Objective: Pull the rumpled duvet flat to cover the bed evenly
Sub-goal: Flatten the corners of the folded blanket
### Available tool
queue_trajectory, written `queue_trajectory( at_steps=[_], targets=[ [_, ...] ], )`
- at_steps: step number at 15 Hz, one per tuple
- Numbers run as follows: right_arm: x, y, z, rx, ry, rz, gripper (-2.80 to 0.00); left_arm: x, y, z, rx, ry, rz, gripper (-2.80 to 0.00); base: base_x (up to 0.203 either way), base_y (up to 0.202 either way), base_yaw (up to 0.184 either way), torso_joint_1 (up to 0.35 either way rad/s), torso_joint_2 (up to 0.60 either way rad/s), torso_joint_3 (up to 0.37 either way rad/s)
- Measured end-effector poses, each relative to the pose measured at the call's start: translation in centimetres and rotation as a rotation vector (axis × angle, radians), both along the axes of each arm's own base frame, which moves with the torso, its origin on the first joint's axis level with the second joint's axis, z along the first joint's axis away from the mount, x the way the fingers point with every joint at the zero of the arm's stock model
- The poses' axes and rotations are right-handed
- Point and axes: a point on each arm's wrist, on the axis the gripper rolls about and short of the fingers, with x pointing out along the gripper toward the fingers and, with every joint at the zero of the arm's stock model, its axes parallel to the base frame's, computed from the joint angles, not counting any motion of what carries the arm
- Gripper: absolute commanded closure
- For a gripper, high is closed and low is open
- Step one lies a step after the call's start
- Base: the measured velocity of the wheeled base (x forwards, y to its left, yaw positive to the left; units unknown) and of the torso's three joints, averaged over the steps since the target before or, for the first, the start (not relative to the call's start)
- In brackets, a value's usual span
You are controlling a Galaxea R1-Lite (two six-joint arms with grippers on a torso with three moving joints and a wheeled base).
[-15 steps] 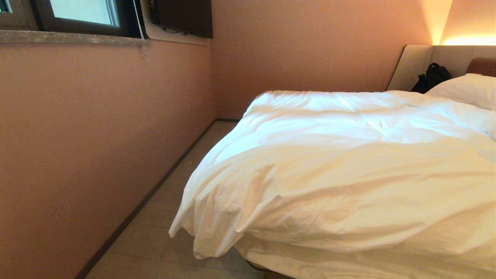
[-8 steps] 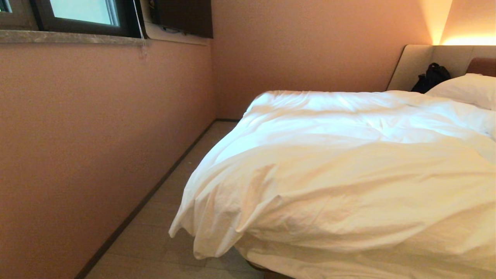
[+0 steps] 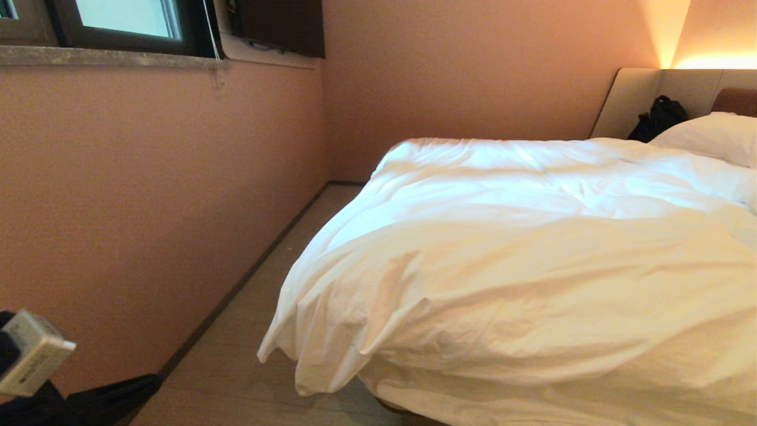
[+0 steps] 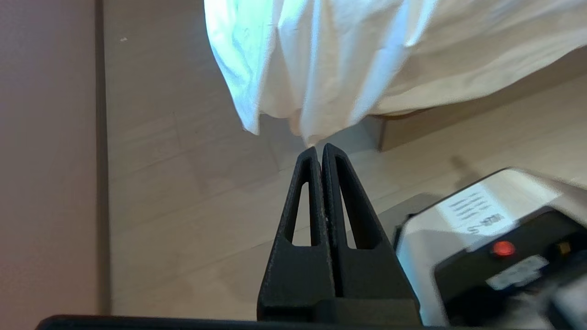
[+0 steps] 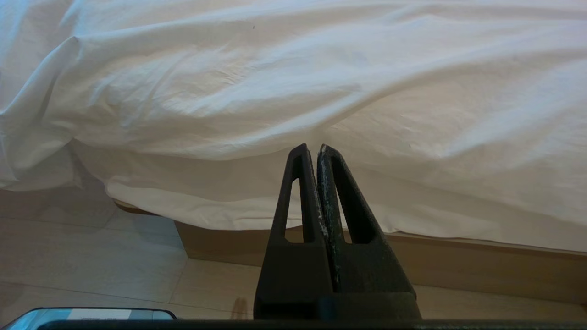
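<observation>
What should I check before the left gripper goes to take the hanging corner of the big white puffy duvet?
1. Left gripper empty: ok, shut on nothing; must open first.
2. Hanging corner of the big white puffy duvet in sight: ok, ahead of the fingertips, apart.
3. Pale wood floor under the corner free: ok.
4. Right gripper idle: ok, shut, low before the tan wooden bed base.
5. Duvet flat: not ok, rumpled.

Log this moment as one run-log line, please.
stage: approach | left end effector: shut, empty, short of hanging duvet corner | right end effector: shut, empty, facing bed side | duvet: rumpled
</observation>
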Motion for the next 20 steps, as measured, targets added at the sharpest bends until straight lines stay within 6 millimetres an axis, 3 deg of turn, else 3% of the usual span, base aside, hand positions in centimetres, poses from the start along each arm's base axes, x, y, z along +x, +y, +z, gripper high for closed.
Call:
queue_trajectory(
  at_steps=[4,9,12,16,20],
  targets=[
    [0.0,0.0,0.0,0.001,0.0,0.0,0.0,4.7,-1.1,0.0,0.099,-0.032,-0.123,0.0,0.0,0.0,0.0,0.0,0.0,0.0],
    [0.0,0.0,0.0,0.001,-0.001,0.0,0.0,7.6,-4.9,1.3,0.157,-0.001,-0.337,0.0,0.0,0.0,0.0,0.0,0.0,0.0],
    [0.0,0.0,0.0,0.0,0.0,0.0,0.0,10.0,-7.0,0.8,0.195,0.018,-0.425,0.0,0.0,0.0,0.0,0.0,0.0,0.0],
    [0.0,0.0,0.0,0.001,0.0,0.0,0.0,12.0,-10.1,-1.4,0.237,0.082,-0.518,0.0,0.0,0.0,0.0,0.0,0.0,0.0],
    [0.0,0.0,0.0,0.001,0.0,0.0,0.0,11.5,-12.5,-4.8,0.33,0.11,-0.536,0.0,0.0,0.0,0.0,0.0,0.0,0.0]
  ],
)
